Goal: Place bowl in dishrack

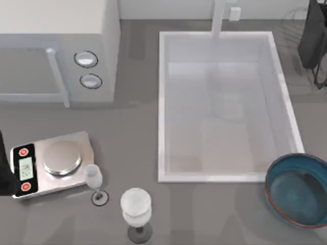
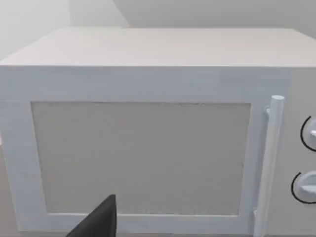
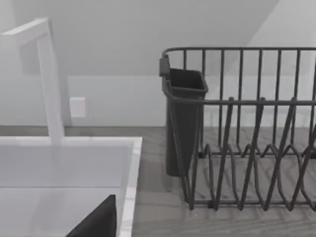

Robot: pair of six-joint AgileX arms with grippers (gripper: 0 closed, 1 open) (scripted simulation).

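Bowl [image 1: 298, 189] at table's front right corner, partly cut by view's edge, just right of sink basin [image 1: 163, 107] front rim. Dishrack [image 3: 242, 148] at far right, beyond basin, well apart from bowl; open counter between. Left arm [image 1: 4, 171] parked at left edge beside scale [image 1: 53, 164]. Grip state of either arm: empty.

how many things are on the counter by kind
wine glasses: 2
bowl: 1
dishrack: 1
kitchen scale: 1
microwave: 1
sink basin: 1
total: 7
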